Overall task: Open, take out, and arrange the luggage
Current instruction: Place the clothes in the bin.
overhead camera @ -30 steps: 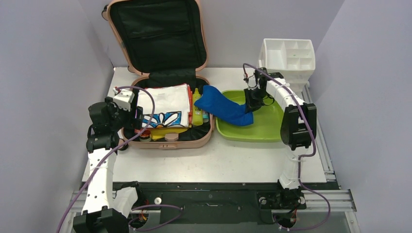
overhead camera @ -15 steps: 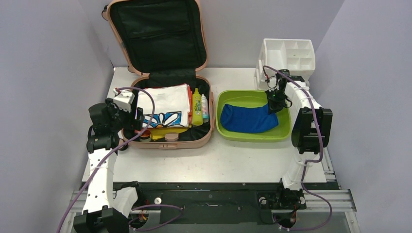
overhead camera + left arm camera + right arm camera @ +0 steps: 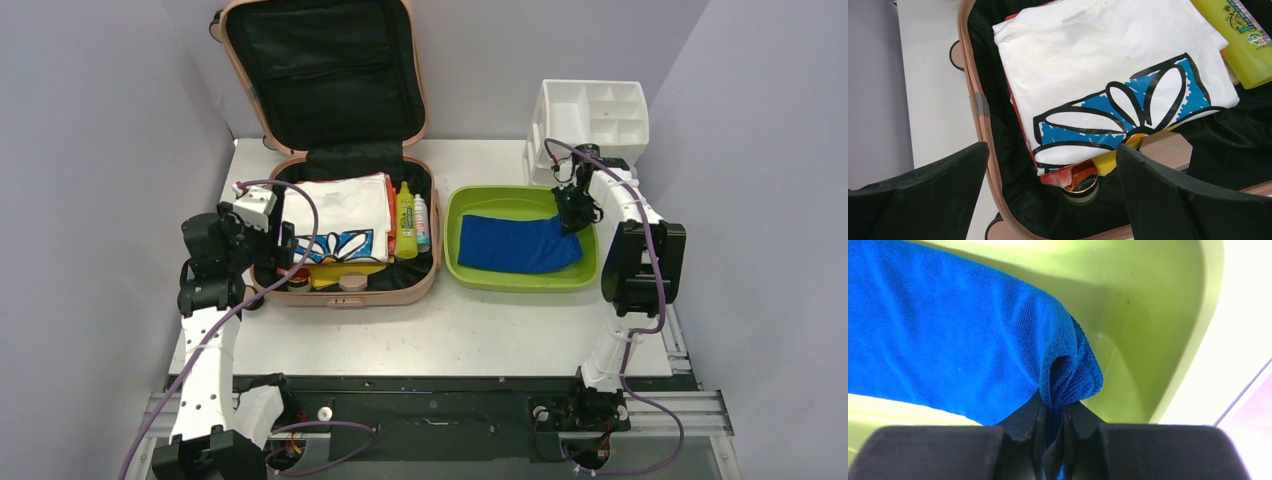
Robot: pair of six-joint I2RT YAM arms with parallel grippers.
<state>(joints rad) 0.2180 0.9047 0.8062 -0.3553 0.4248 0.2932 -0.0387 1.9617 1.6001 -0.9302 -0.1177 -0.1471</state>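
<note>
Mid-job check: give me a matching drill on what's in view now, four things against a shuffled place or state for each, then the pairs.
Things:
1. blue towel
2. yellow bottle
3. white organizer
4. left pincer

Place or state:
A. open, above the luggage at its near-left corner
B. lying in the green tray, one end pinched by the right pincer
C. inside the luggage, right of the folded T-shirt
D. on the table, behind the tray

Pairs: 1-B, 2-C, 3-D, 4-A
</note>
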